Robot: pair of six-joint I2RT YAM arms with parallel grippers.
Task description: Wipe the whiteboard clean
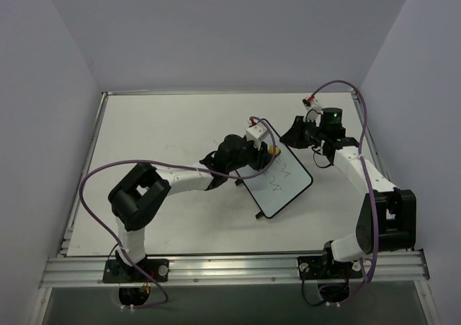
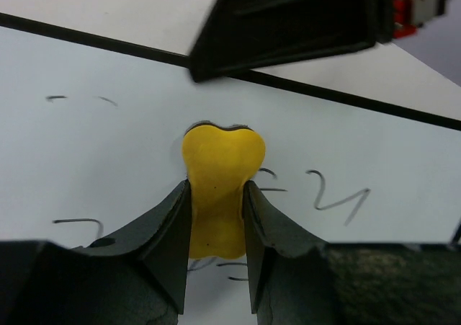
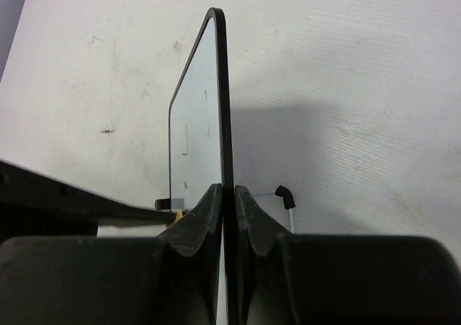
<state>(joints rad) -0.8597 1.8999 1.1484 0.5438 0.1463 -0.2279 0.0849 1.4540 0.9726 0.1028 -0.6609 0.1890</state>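
Observation:
The whiteboard, white with a thin black frame and dark handwriting, stands tilted on the table. My left gripper is shut on the yellow bone-shaped eraser, whose head presses on the board's face near its top edge. Pen strokes lie around the eraser. My right gripper is shut on the board's top edge; in the right wrist view the board stands edge-on between the fingers.
A black foot on a thin white rod props the board from behind. The table's raised rim runs along the back, and grey walls stand on both sides.

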